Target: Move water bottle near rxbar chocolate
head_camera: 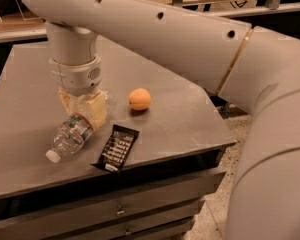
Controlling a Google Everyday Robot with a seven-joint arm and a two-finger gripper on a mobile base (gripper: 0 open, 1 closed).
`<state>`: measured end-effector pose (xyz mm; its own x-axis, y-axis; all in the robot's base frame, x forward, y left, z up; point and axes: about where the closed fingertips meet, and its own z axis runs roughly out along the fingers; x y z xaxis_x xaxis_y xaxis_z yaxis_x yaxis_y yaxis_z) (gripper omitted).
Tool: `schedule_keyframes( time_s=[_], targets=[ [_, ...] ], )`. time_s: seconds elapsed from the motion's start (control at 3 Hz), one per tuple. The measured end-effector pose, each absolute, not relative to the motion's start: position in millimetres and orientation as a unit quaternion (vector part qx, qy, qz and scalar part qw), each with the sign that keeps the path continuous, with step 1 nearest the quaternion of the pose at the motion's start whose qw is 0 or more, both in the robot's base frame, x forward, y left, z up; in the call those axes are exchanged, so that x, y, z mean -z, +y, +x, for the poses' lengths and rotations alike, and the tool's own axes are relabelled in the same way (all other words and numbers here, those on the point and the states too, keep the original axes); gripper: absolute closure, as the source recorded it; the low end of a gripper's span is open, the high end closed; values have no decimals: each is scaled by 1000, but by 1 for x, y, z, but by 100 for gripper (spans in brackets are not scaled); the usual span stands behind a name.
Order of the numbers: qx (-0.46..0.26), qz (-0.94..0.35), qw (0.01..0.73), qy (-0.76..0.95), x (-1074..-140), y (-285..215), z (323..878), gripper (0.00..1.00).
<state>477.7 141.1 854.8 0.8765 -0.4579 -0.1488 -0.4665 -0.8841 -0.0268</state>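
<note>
Bottle [70,135] lies slanted under our gripper [84,108], base between its opening jaws, cap low-left, just beside the bar [117,147]; we cannot read either label.

We are seeing a round orange fruit [139,99] on a grey tabletop [190,116], near the gripper [85,114]. Grey drawers [121,211] are showing below.

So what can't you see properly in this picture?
Camera view, bottom end of the bottle: hidden inside the end effector, which is releasing it over the left half of the table.
Camera view, white writing on the snack bar: too small to read.
Camera view, base of the arm: cut off by the right edge.
</note>
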Motion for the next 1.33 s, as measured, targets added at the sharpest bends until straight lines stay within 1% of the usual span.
schedule_keyframes(
  time_s=[0.33, 0.67, 1.0, 1.33],
  targets=[
    [-59, -968, 11, 245, -852, 137, 473, 37],
    [-56, -967, 22, 246, -852, 142, 475, 14],
    [-52, -967, 32, 247, -852, 146, 478, 0],
    [-51, -967, 41, 247, -854, 146, 478, 0]
  ],
)
